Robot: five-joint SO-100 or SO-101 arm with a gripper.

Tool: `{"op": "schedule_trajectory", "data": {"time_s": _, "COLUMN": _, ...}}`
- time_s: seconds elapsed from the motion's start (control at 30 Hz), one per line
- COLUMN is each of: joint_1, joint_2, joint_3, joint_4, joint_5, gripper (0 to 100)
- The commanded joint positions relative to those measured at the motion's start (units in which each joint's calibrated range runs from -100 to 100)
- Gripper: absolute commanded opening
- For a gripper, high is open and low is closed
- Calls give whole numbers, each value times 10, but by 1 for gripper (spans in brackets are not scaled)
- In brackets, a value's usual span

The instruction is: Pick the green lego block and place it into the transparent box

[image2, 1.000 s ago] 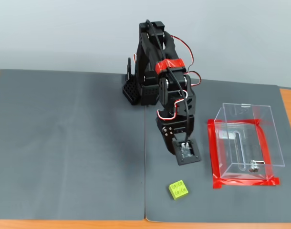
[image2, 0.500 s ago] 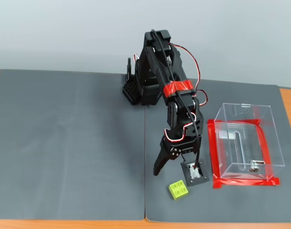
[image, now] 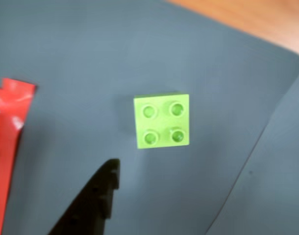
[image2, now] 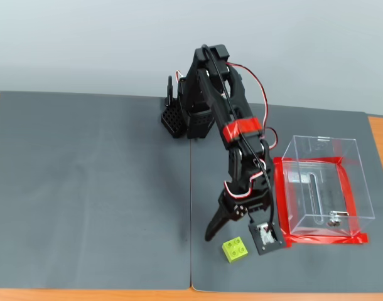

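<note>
Green lego block (image: 162, 120) lies studs-up on the grey mat (image: 213, 63) in the wrist view, one dark finger (image: 93, 200) below it. Fixed view: fingers spread open (image2: 238, 233) still above and short of the block (image2: 235, 249) (untouched), transparent box (image2: 323, 182) nearby right.

No readable text anywhere tbh. Checked the green lego block (image: 162, 121), the transparent box (image2: 323, 182) w/ its red tape (image2: 323, 238), the arm (image2: 232, 132) and the grey mat (image2: 91, 188): no labels, brands, nos. or signs legible in either view.
</note>
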Motion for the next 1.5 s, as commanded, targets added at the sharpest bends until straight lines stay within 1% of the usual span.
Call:
{"op": "schedule_trajectory", "data": {"time_s": 0.0, "joint_1": -1, "joint_2": 10, "joint_3": -25, "joint_4": -19, "joint_5": -2, "gripper": 44}}
{"op": "schedule_trajectory", "data": {"time_s": 0.13, "joint_1": -9, "joint_2": 36, "joint_3": -25, "joint_4": -42, "joint_5": -2, "gripper": 44}}
{"op": "schedule_trajectory", "data": {"time_s": 0.4, "joint_1": -41, "joint_2": 83, "joint_3": -81, "joint_4": -41, "joint_5": -3, "gripper": 44}}
{"op": "schedule_trajectory", "data": {"time_s": 0.57, "joint_1": -46, "joint_2": 97, "joint_3": -86, "joint_4": -41, "joint_5": -3, "gripper": 44}}
{"op": "schedule_trajectory", "data": {"time_s": 1.0, "joint_1": -32, "joint_2": 99, "joint_3": -76, "joint_4": -41, "joint_5": -1, "gripper": 44}}
{"op": "schedule_trajectory", "data": {"time_s": 1.1, "joint_1": -23, "joint_2": 99, "joint_3": -50, "joint_4": -42, "joint_5": 2, "gripper": 44}}
{"op": "schedule_trajectory", "data": {"time_s": 1.3, "joint_1": -2, "joint_2": 99, "joint_3": -23, "joint_4": -75, "joint_5": 3, "gripper": 44}}
{"op": "schedule_trajectory", "data": {"time_s": 1.47, "joint_1": 3, "joint_2": 103, "joint_3": -22, "joint_4": -78, "joint_5": 4, "gripper": 44}}
